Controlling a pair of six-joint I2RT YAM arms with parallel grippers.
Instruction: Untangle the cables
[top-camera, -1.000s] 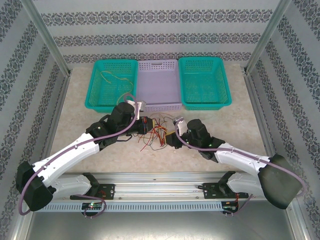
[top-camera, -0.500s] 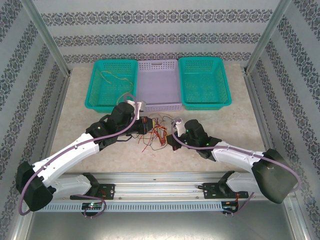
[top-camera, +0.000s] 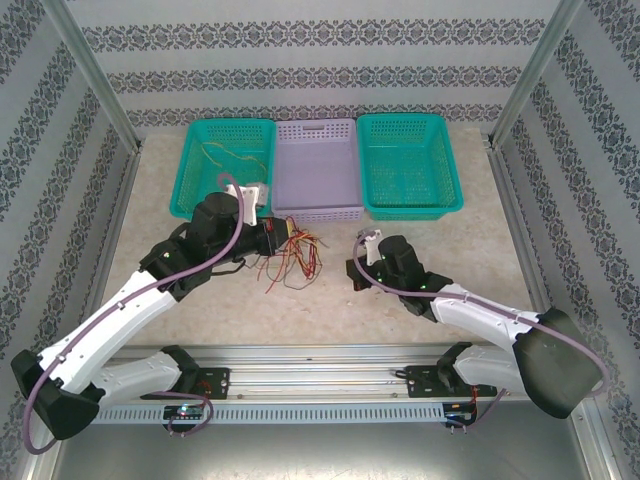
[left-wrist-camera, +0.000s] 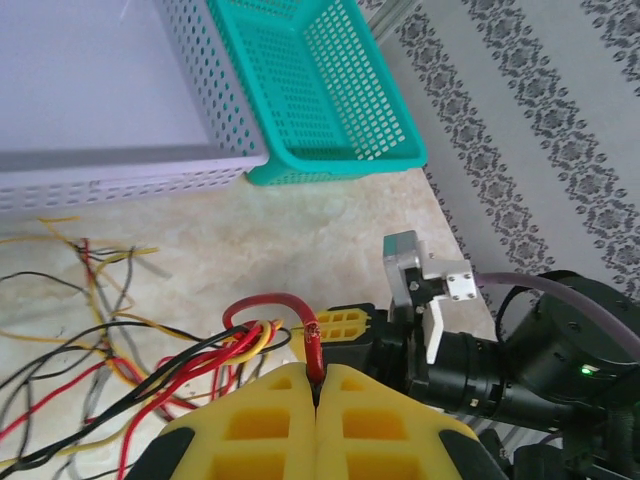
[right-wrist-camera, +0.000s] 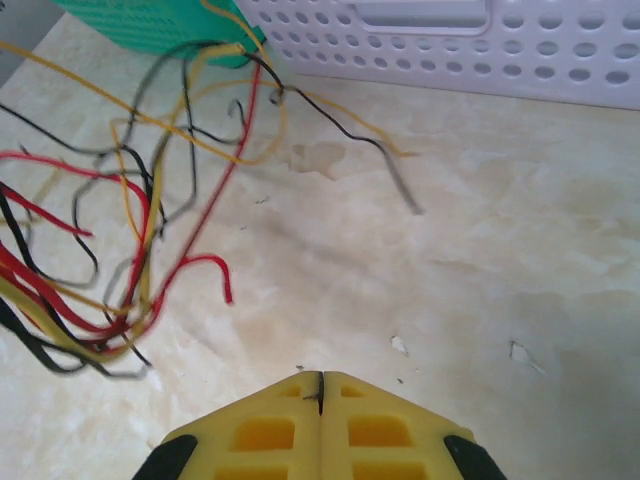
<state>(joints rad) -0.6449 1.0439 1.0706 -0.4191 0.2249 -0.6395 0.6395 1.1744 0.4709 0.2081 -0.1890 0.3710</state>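
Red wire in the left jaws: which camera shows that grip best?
Left wrist. The red wire runs, close up, into the shut left jaws. The top view shows the wire bundle small, the grip hidden. The right wrist view shows loose wires on the table, not the grip.

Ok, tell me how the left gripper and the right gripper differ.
The left gripper is shut on a red cable; the right gripper is shut on nothing. The left gripper sits at the cable tangle; the right gripper hangs over bare table, apart from it. Both have yellow pads pressed together.
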